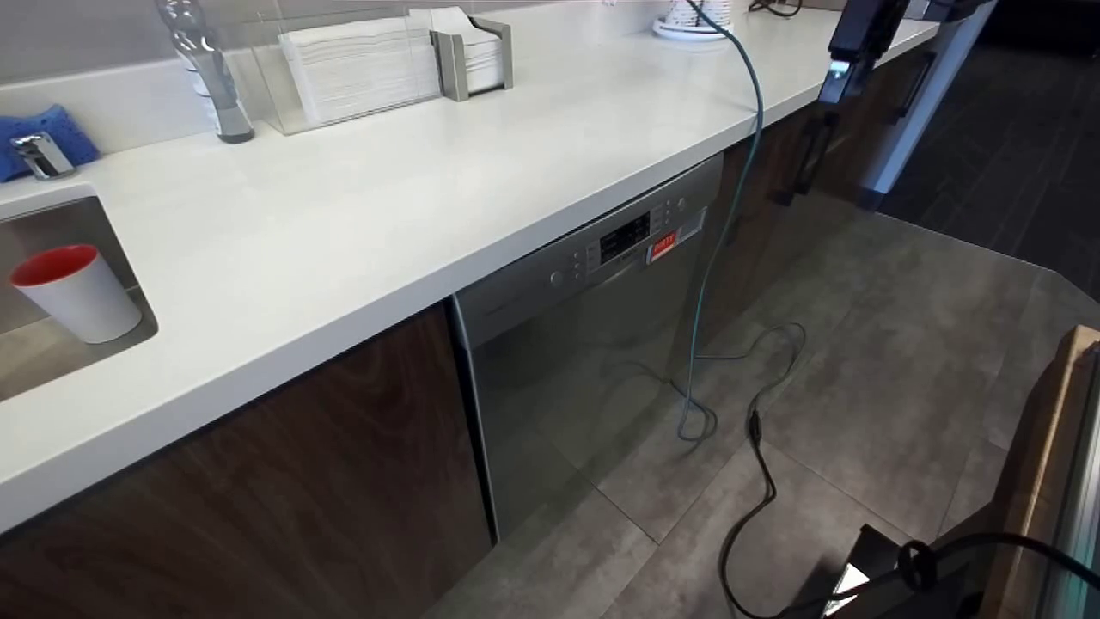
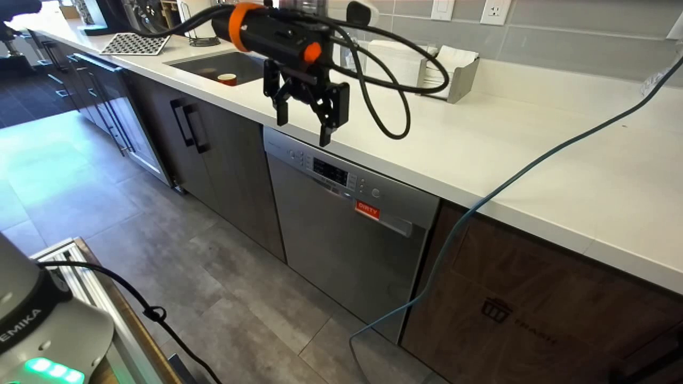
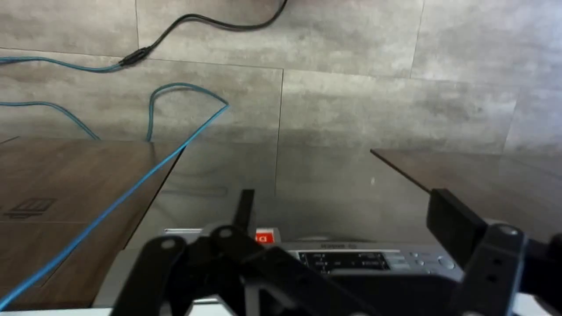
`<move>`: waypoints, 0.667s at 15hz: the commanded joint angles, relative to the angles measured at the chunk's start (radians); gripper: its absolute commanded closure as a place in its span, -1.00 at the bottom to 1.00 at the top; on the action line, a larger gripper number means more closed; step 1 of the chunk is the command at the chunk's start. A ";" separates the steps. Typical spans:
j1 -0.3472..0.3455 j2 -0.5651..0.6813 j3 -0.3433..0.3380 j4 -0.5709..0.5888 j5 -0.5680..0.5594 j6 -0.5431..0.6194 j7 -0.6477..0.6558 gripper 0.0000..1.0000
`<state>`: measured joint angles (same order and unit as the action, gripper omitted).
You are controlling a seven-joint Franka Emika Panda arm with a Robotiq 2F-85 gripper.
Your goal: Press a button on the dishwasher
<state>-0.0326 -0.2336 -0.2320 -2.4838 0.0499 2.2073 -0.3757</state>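
The pincer [image 2: 304, 127] points downward with its two fingers [image 3: 456, 226] spread wide, and it has hold of nothing. The dishwasher [image 2: 347, 234], grey and steel-fronted, is below the pincer, beneath the white surface [image 2: 480, 149]; in an exterior view a fingertip overlaps the front edge of the surface, just above the top of the appliance, though how near it truly is to the steel I cannot tell. In the wrist view the dark display [image 3: 344, 260] of the control strip [image 2: 405, 200] shows between the fingers, and a red "DIRTY" sign [image 2: 368, 209] is partly hidden behind one of them. Black cables [image 2: 395, 137] loop out beside the pincer. Beyond it, to the left in an exterior view, is the sink [image 2: 200, 66], where a white cup [image 1: 86, 297] with a red inside stands; behind it, to the right, a grey holder [image 2: 463, 82] of white napkins [image 2: 453, 56] sits on the surface. A blue cable [image 2: 453, 234] hangs well to the right of the pincer, reaching the floor [image 2: 224, 298]. Lower than the pincer, dark brown cabinet doors [image 2: 533, 304] flank the dishwasher. The robot's base [image 2: 53, 325], green lights lit, is well apart at lower left.
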 commanded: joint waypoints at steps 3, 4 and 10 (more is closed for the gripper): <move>0.004 0.136 0.131 0.041 -0.186 -0.026 0.020 -1.00; 0.005 0.150 0.146 0.044 -0.227 -0.031 0.018 -1.00; 0.013 0.200 0.198 0.059 -0.475 -0.055 -0.017 -1.00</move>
<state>-0.0245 -0.0689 -0.0533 -2.4567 -0.3189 2.1857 -0.3726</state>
